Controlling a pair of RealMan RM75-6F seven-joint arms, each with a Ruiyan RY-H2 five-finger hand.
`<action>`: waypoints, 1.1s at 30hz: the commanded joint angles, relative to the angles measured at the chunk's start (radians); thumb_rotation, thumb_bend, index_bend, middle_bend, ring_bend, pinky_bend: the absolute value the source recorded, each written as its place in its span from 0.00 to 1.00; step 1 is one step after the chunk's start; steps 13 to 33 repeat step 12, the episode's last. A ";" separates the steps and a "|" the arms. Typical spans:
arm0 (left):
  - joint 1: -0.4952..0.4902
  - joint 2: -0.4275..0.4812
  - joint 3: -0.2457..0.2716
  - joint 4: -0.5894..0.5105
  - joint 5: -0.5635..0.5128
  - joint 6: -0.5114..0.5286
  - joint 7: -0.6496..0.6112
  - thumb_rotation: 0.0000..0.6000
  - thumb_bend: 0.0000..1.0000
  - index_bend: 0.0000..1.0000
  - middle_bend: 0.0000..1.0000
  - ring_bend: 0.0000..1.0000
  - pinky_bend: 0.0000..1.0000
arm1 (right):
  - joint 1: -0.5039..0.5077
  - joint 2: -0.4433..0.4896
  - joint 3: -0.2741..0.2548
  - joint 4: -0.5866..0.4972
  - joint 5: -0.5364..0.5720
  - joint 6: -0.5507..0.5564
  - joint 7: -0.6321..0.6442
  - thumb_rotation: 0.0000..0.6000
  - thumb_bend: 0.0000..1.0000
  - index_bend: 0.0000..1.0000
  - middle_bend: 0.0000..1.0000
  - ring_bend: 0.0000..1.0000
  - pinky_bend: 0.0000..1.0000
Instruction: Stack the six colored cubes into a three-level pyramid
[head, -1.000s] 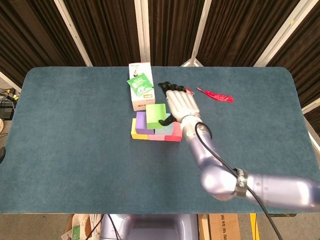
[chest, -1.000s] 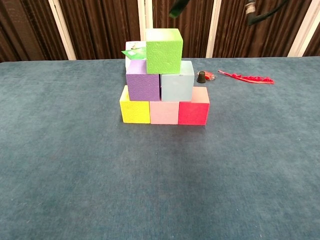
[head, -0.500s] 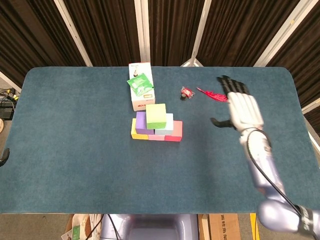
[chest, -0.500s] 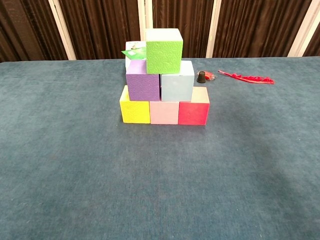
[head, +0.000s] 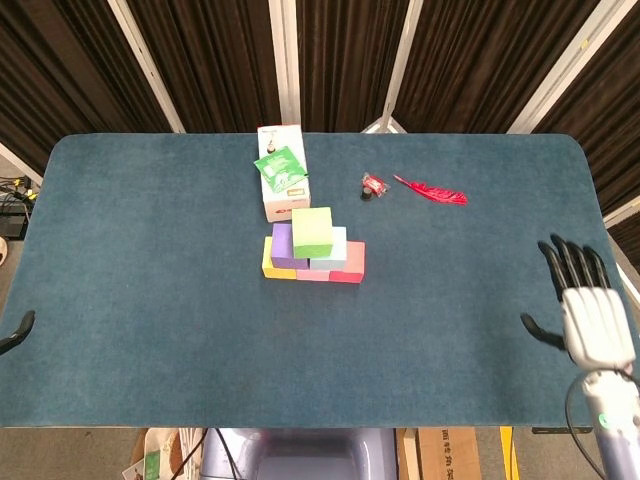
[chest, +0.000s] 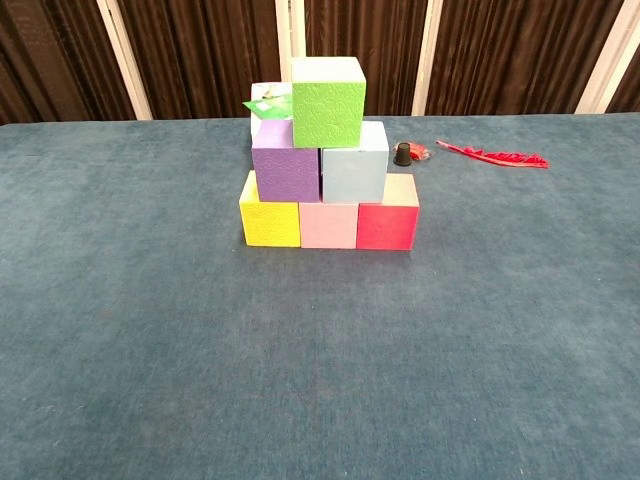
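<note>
On the blue table (chest: 120, 380), the six-cube pyramid (chest: 328, 170) stands complete mid-table, green cube (chest: 327, 100) on top, while the empty right hand (head: 590, 315) hangs spread near the edge (left hand's state unclear); seemingly nothing remains.

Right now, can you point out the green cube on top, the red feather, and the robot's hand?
green cube (chest: 327, 102), chest view, middle of its front face.
red feather (head: 432, 191), head view, middle of the plume.
right hand (head: 594, 318), head view, back of the palm.
</note>
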 joint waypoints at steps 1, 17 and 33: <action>0.004 0.010 0.004 -0.006 0.002 0.001 -0.010 1.00 0.36 0.12 0.02 0.00 0.00 | -0.108 -0.086 -0.086 0.131 -0.114 0.092 0.043 1.00 0.24 0.04 0.02 0.00 0.00; 0.002 0.015 0.011 0.001 0.009 -0.008 -0.011 1.00 0.36 0.12 0.02 0.00 0.00 | -0.153 -0.123 -0.081 0.187 -0.159 0.073 0.023 1.00 0.24 0.04 0.02 0.00 0.00; 0.002 0.015 0.011 0.001 0.009 -0.008 -0.011 1.00 0.36 0.12 0.02 0.00 0.00 | -0.153 -0.123 -0.081 0.187 -0.159 0.073 0.023 1.00 0.24 0.04 0.02 0.00 0.00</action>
